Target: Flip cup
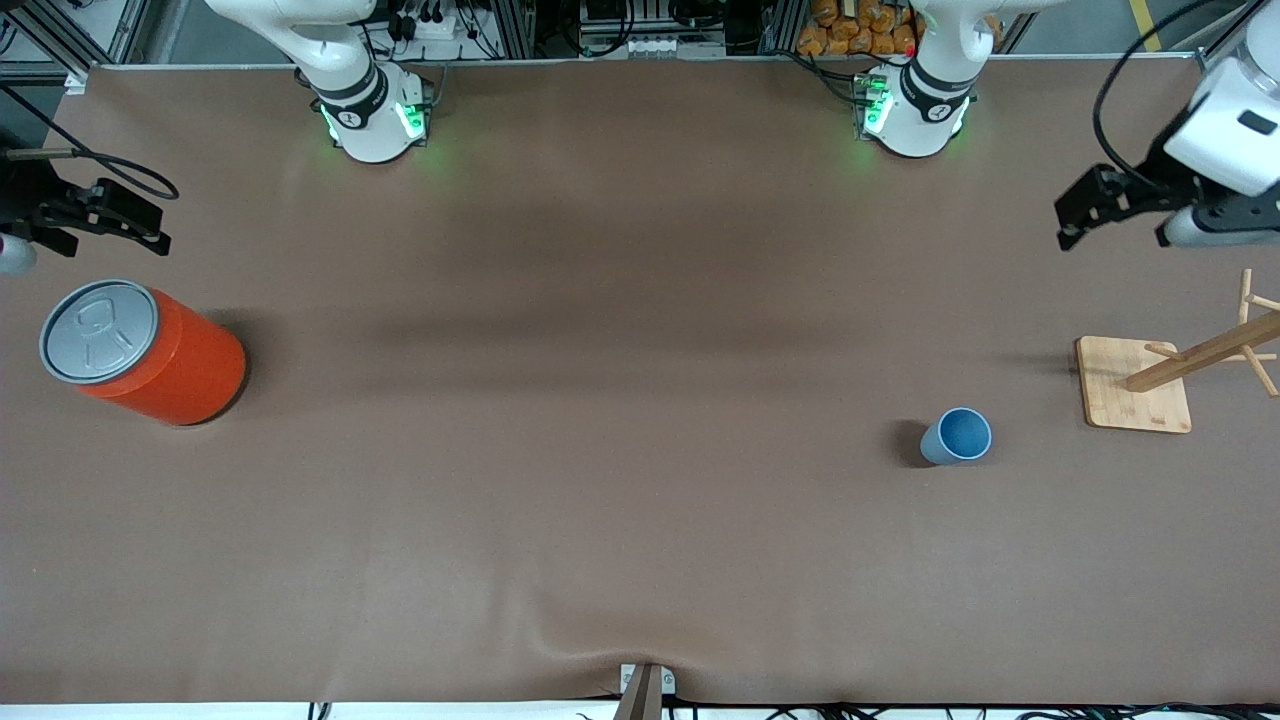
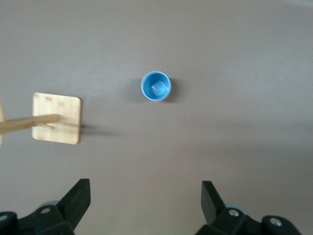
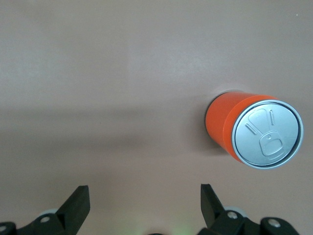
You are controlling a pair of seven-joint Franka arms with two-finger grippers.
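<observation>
cup (image 1: 957, 436) upright, mouth up, axis vertical

Cup (image 1: 957, 436): matt light-blue plastic, darker blue inside; beside it toward the left arm's end, stand (image 1: 1133, 384) of pale bare wood with visible grain; can (image 1: 145, 352): smooth orange wall, dull grey metal lid; table (image 1: 620, 400): matt brown sheet, slightly rumpled; grippers' fingers (image 2: 76, 198) matt black.

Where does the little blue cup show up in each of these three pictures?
Front view: the cup stands upright, mouth up, toward the left arm's end of the table.
Left wrist view: the cup sits near the picture's middle.
Right wrist view: not in it.
Shared landmark: the wooden rack base beside the cup.
</observation>
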